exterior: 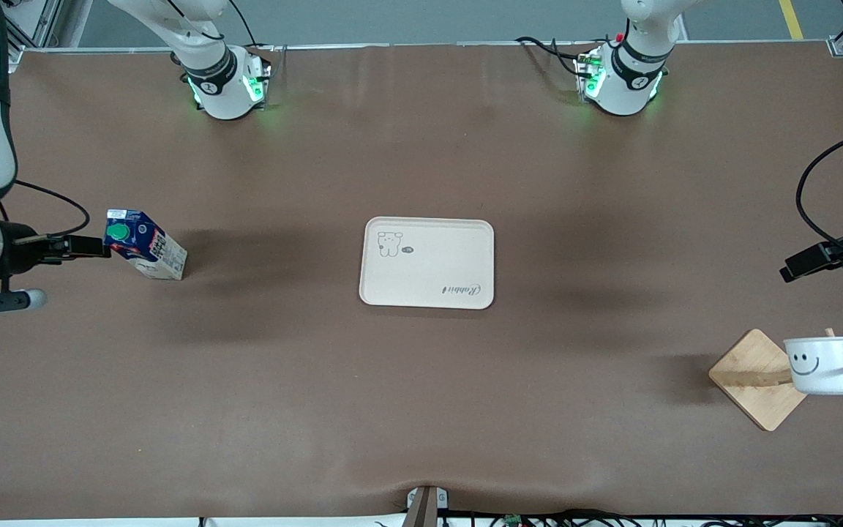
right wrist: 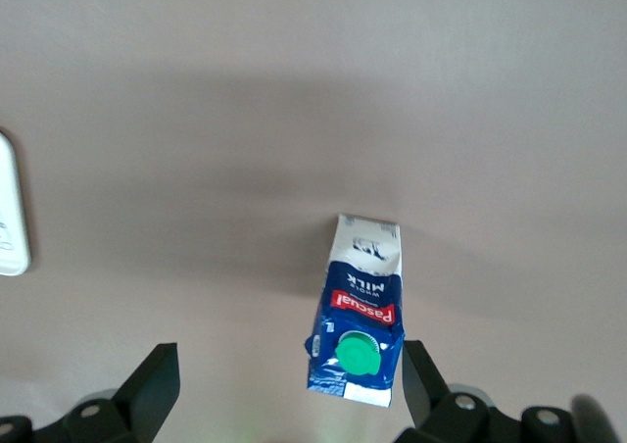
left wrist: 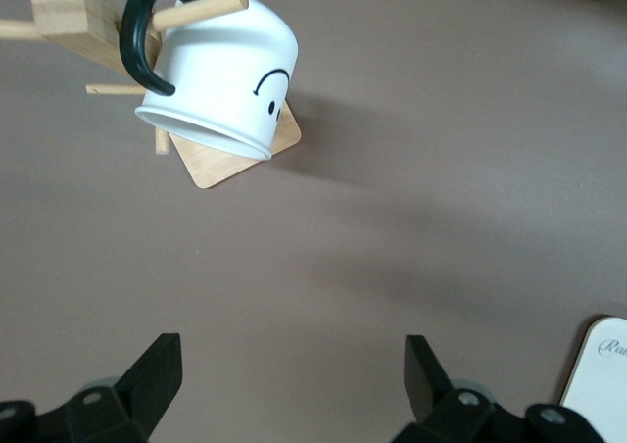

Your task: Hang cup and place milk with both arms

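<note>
brown table (exterior: 421, 410), grey floor (exterior: 421, 20), soft shadows

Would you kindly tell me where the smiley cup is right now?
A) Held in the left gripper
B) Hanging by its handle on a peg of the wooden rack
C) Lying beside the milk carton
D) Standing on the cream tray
B: the smiley cup hangs with its black handle looped over a peg of the wooden rack, clear of both grippers.

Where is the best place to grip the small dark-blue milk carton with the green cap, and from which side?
Probably the dark-blue milk carton is best gripped across its flat side walls below the green cap, coming from above. It stands upright on the table, and the open right gripper already hangs over it.
</note>
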Controlling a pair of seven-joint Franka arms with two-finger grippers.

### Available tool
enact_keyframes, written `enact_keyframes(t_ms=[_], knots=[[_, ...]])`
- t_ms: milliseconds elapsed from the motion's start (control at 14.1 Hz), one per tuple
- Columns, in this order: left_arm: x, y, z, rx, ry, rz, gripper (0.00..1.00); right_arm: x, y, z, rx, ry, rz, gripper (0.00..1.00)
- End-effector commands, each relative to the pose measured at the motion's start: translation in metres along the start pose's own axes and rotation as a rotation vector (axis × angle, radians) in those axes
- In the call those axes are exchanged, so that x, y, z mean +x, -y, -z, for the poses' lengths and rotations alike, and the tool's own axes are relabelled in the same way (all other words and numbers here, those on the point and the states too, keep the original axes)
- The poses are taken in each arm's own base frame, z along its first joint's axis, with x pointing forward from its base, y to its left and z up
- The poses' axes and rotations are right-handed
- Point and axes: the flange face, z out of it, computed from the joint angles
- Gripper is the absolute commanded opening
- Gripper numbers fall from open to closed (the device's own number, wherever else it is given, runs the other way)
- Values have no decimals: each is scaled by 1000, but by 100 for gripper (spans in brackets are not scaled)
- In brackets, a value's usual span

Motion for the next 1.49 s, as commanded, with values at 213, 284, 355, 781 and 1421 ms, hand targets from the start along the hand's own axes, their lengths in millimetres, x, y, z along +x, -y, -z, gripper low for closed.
enact_keyframes(t_ms=[213,284,355,781,1421], knots=[[-30,-24,54,38,3,-60,100,-5,44,66,-40,-100,-53,100],[-36,-32,58,42,5,-71,100,-19,58,80,-46,-108,-47,100],[-41,-43,60,43,14,-92,100,-29,63,87,-41,-106,-43,100],[-89,-79,92,93,46,-171,100,-84,90,111,-50,-129,-138,100],[-113,-80,98,52,56,-180,100,-129,83,119,-56,-143,-185,100]])
